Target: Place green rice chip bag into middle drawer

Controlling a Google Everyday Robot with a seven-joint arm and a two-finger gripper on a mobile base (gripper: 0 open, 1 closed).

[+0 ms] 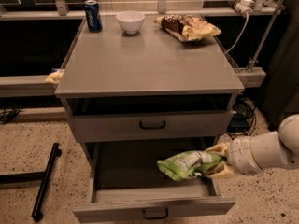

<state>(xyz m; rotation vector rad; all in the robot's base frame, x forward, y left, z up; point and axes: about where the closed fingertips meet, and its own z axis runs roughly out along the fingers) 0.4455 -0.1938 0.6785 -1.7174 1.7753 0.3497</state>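
The tool sits at about 4 o'clock in the view, at the right side of the open middle drawer. It pinches the right end of the green rice chip bag between its pale fingers. The bag sticks out toward 9 o'clock over the drawer's right half. Whether its underside touches the drawer floor cannot be told. The placement is not done yet, and what remains is bringing the bag further in and lower before the letting go.

The risks come from the drawer's right wall and the bag's slack body. The held end lies close to that wall, so if the tool opens here the bag may drape over the edge rather than lie inside. It could then slide out or jam the drawer. The crinkly film could also cling to a finger and be dragged out toward 3 o'clock as the arm pulls away. Lifting too high could knock the upper drawer directly above, toward 12 o'clock. The bench, carrying a can, a bowl and a yellow-and-brown snack bag, stands well apart.
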